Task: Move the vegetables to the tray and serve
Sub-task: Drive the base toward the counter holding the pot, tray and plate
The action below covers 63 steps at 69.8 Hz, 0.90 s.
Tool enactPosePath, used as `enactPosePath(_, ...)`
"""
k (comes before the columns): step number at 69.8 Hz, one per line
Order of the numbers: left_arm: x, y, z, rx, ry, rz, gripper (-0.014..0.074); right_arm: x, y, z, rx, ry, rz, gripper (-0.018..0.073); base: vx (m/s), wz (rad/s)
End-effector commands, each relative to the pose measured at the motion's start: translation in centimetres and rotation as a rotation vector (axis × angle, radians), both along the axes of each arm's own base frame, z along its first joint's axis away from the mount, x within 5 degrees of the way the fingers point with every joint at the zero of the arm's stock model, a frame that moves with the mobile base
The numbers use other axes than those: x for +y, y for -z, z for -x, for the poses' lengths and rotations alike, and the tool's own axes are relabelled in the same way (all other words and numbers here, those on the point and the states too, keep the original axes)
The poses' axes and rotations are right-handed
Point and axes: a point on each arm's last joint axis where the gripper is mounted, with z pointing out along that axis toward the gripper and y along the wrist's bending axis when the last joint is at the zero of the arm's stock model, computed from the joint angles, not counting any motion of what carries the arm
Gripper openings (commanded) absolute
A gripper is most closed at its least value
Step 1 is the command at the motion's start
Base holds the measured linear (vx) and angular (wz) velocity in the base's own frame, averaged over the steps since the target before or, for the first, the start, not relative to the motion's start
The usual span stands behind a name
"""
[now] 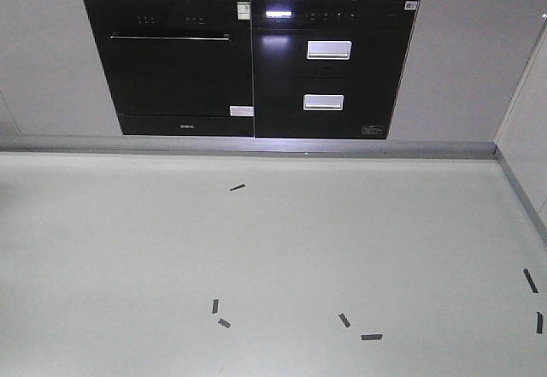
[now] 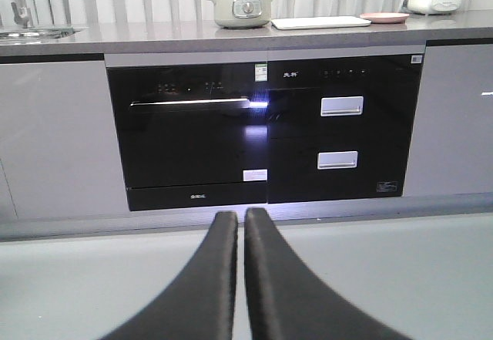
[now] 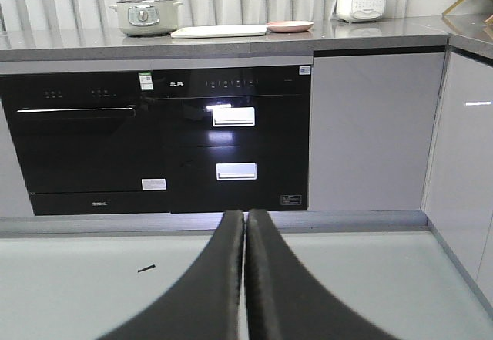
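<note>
We judge that we are at the very start of the task: the approach to the bench (image 2: 154, 39) has not yet been made. In the left wrist view the left gripper (image 2: 240, 215) rises from the bottom centre with its two dark fingers pressed together and nothing between them. The right gripper (image 3: 244, 215) looks the same in the right wrist view, closed and empty. Both point at the black oven fronts (image 2: 185, 147) below the bench, across pale floor (image 1: 273, 249) dotted with dark tape marks (image 1: 372, 337). The tray (image 2: 321, 22) lies flat on the bench in the upper right of the left wrist view, with a cream pot (image 2: 241, 8) just beside it on the left and the pink plate (image 2: 384, 18) on the right. We see the plate nearly edge-on, so we cannot tell whether the lettuce leaf lies on it; no green shows anywhere. The next move, as we judge it, calls for bringing the base up to the bench before plate and tray, lifting an arm above bench height and opening its gripper over the plate.
</note>
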Motion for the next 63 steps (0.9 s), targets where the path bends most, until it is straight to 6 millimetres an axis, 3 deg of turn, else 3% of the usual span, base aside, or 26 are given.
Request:
enactPosePath(1,-0.01,0.18,-0.02,-0.061,0.0,0.022,-0.0006,-0.05,-0.17,-0.03,-0.063,0.006,0.013,-0.0006,0.01,-0.06)
enactPosePath(63,-0.01,0.18,-0.02,-0.061,0.0,0.022,-0.0006,-0.05,-0.17,-0.03,-0.063,0.006,0.013,-0.0006,0.05,-0.06)
